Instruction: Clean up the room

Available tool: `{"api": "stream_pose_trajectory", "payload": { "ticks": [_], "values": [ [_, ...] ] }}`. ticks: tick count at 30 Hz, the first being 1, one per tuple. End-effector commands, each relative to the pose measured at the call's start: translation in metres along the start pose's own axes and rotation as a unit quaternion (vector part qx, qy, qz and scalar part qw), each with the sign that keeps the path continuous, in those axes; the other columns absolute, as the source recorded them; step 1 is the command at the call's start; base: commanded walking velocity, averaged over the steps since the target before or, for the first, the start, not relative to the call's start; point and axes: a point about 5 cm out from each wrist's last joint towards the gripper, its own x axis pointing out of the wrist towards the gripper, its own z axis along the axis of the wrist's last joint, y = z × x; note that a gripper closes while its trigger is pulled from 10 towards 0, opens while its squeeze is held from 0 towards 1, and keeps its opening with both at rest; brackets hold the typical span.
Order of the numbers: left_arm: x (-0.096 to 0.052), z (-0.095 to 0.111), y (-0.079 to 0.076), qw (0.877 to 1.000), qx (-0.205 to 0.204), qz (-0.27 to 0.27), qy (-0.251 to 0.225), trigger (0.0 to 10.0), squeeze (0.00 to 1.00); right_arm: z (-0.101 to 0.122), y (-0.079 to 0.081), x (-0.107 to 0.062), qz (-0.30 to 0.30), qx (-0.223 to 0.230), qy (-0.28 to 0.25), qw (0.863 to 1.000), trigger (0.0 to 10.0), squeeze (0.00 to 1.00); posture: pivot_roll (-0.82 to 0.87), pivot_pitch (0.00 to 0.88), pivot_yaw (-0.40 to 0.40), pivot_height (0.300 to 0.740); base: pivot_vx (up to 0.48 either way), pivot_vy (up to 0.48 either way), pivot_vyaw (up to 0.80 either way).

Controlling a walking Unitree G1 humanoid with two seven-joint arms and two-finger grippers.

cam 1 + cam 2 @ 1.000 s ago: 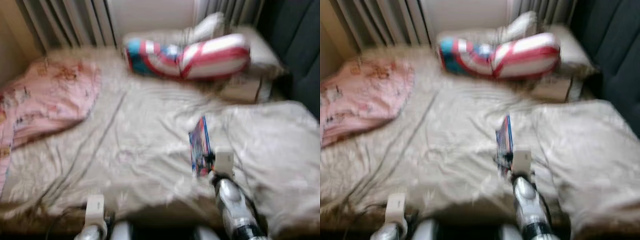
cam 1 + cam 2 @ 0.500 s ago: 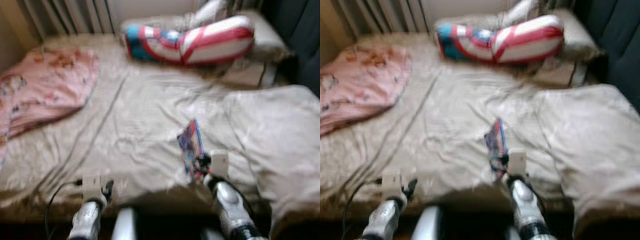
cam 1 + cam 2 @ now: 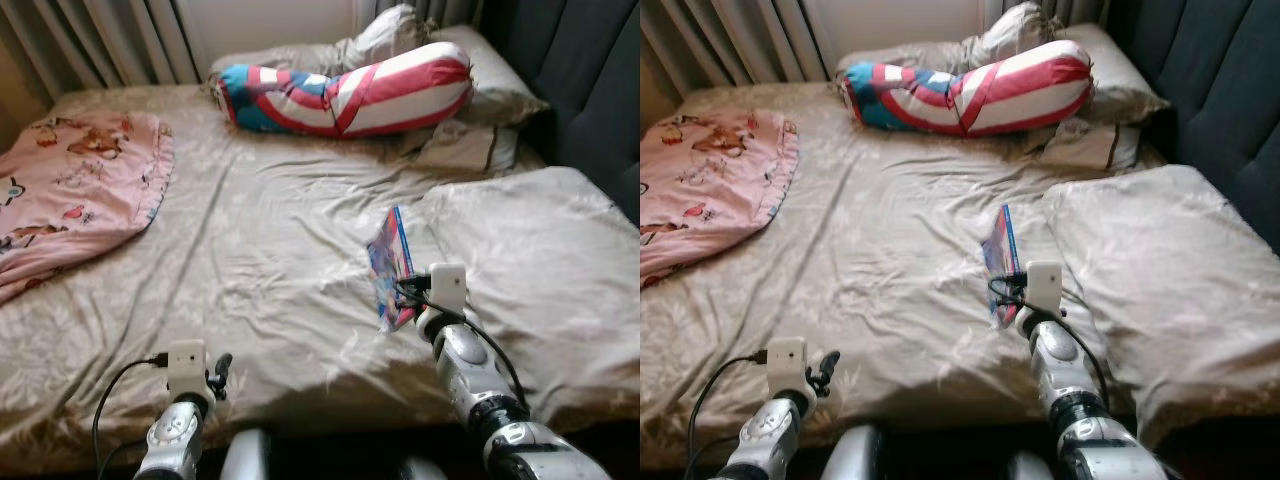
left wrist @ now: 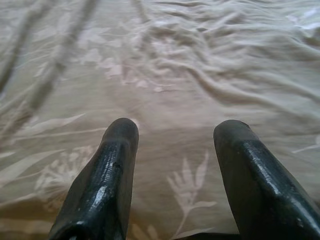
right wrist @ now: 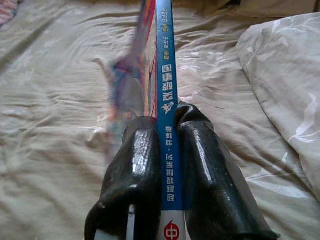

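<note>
Right pincer (image 5: 167,117) clamped on book (image 3: 392,265), above bed (image 3: 270,240), left pincer (image 4: 175,132) apart

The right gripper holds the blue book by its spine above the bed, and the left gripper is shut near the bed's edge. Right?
Not quite. The left gripper is open: the left wrist view shows its fingers apart with bare sheet between them. The rest holds: the right gripper is clamped on the blue book by its spine above the bed.

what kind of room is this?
Most likely a bedroom: a bed with a rumpled beige sheet, pillows and a striped bolster at its head, and a pink blanket.
</note>
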Motion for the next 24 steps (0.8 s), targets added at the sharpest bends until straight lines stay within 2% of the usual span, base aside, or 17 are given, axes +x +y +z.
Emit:
{"api": "stream_pose_trajectory", "payload": {
  "ticks": [1,9,14,17,24],
  "values": [
    [-0.003,-0.003,0.006,1.000,0.009,0.002,-0.001,10.0,0.00,0.007,0.005,0.004,0.010,0.004,-0.003,1.000,10.0,0.00,-0.04,0.087,0.035,0.637,0.000,0.000,0.00],
    [-0.006,-0.003,0.013,1.000,0.017,0.001,-0.008,10.0,0.00,0.008,-0.002,0.006,-0.005,-0.002,0.022,1.000,10.0,0.00,-0.02,0.129,0.056,0.637,0.000,0.000,0.00],
    [-0.010,-0.006,0.017,1.000,0.024,-0.004,-0.010,10.0,0.00,0.003,-0.001,0.007,-0.004,0.022,0.044,0.999,10.0,0.00,0.01,0.171,0.071,0.637,0.000,0.000,0.00],
    [-0.018,-0.016,0.021,0.999,0.031,-0.011,-0.005,10.0,0.00,-0.006,-0.001,0.005,-0.009,0.028,0.063,0.998,10.0,0.00,0.02,0.203,0.083,0.637,0.000,0.000,0.00],
    [-0.024,-0.022,0.023,0.999,0.034,-0.013,-0.002,10.0,0.00,-0.021,-0.010,-0.003,-0.024,0.021,0.094,0.995,10.0,0.00,0.02,0.226,0.086,0.637,0.000,0.000,0.00]
  ]
}}
